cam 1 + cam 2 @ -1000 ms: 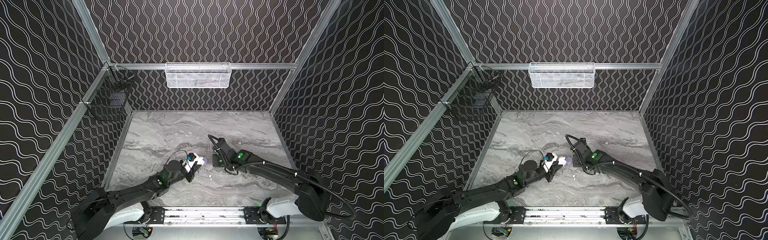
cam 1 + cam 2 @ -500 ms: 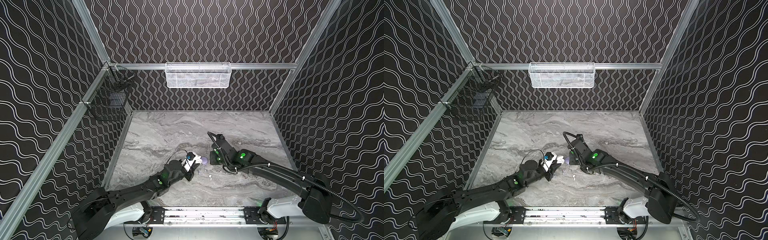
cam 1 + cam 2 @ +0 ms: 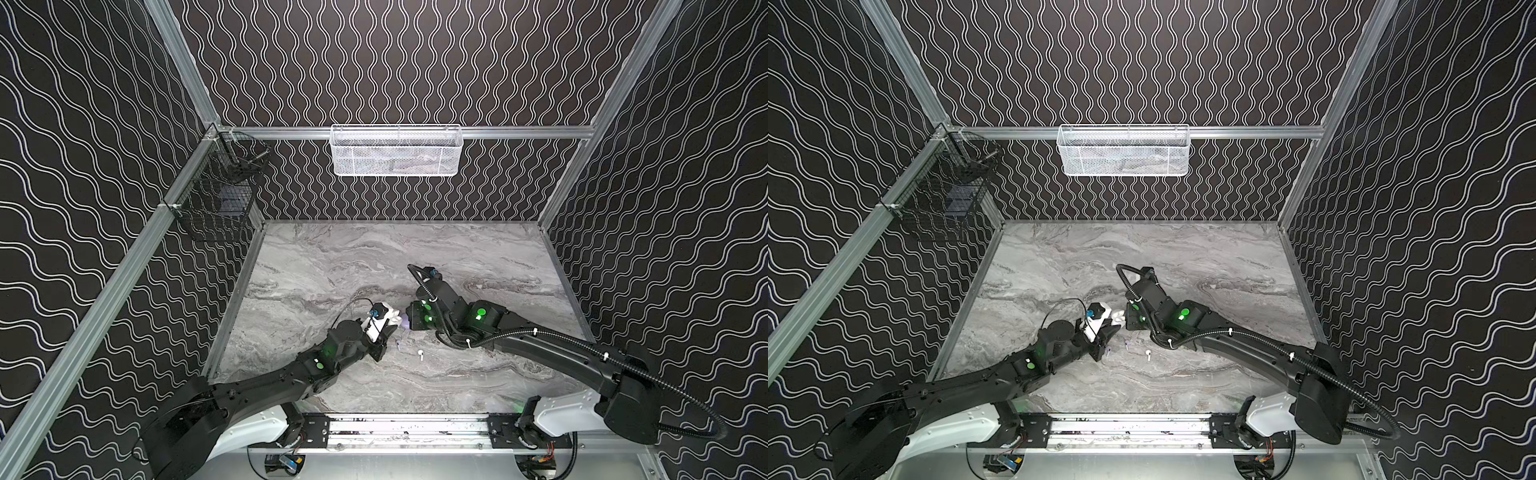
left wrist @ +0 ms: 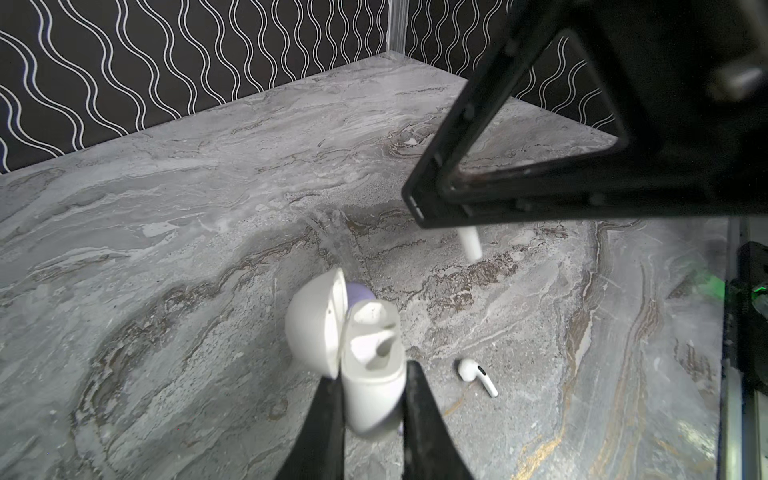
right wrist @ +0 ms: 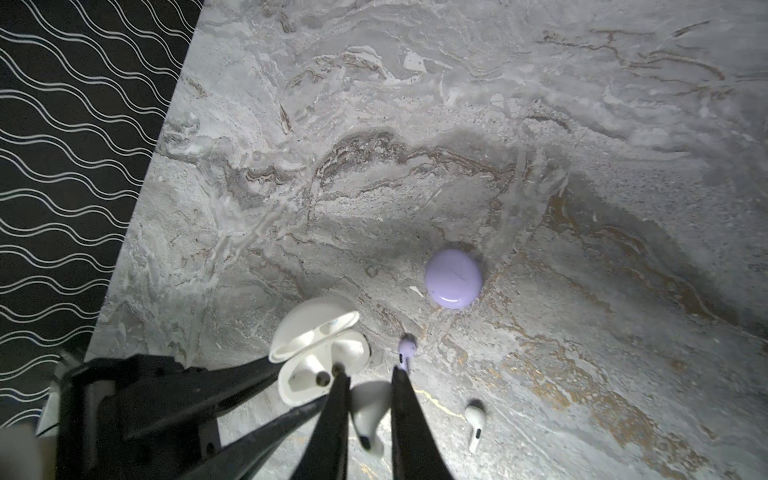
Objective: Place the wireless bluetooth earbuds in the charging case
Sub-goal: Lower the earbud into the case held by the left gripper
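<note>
Within left gripper [image 4: 372,374], open white case [image 4: 376,332]

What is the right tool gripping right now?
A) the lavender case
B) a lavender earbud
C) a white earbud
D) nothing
C: in the right wrist view the right tool is shut on a white earbud; the left tool holds the open white case, and the lavender case and a lavender earbud lie on the table.

1. Arms [image 3: 257,386] matte black, jointed.
2. White shells [image 3: 257,428] at lower frame.
3. Green lights [image 3: 481,311] dot the joints.
4. Ribbed black cable [image 3: 515,331], white-tied, right of centre.
5. Fingers [image 4: 422,424] black, tapered.
</note>
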`<act>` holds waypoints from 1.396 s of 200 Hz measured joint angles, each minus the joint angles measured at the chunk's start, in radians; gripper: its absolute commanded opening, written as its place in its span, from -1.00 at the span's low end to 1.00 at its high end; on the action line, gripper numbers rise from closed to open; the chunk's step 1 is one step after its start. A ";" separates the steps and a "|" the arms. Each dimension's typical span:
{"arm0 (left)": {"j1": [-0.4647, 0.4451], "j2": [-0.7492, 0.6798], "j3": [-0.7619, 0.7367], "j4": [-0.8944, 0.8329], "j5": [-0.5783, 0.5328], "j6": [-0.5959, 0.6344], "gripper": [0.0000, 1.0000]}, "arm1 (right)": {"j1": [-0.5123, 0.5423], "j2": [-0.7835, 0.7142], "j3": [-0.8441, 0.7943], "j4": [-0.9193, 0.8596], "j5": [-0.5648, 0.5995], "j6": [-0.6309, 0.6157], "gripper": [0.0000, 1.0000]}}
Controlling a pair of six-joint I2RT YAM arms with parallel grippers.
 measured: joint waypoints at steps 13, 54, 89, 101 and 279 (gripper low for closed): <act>0.000 -0.005 -0.005 0.000 0.000 0.000 -1.00 | 0.001 0.000 -0.008 0.024 -0.009 0.008 -0.81; 0.000 -0.019 -0.011 0.001 0.000 0.000 -1.00 | 0.006 0.012 -0.013 0.081 -0.023 0.039 -0.81; 0.001 -0.033 -0.018 0.003 -0.001 -0.003 -1.00 | 0.007 0.026 -0.017 0.113 -0.030 0.058 -0.80; 0.001 -0.035 -0.019 0.003 -0.002 -0.003 -1.00 | 0.007 0.028 -0.023 0.128 -0.034 0.066 -0.80; 0.006 -0.072 -0.034 0.007 -0.023 -0.003 -1.00 | 0.007 0.061 -0.055 0.220 -0.034 0.116 -0.80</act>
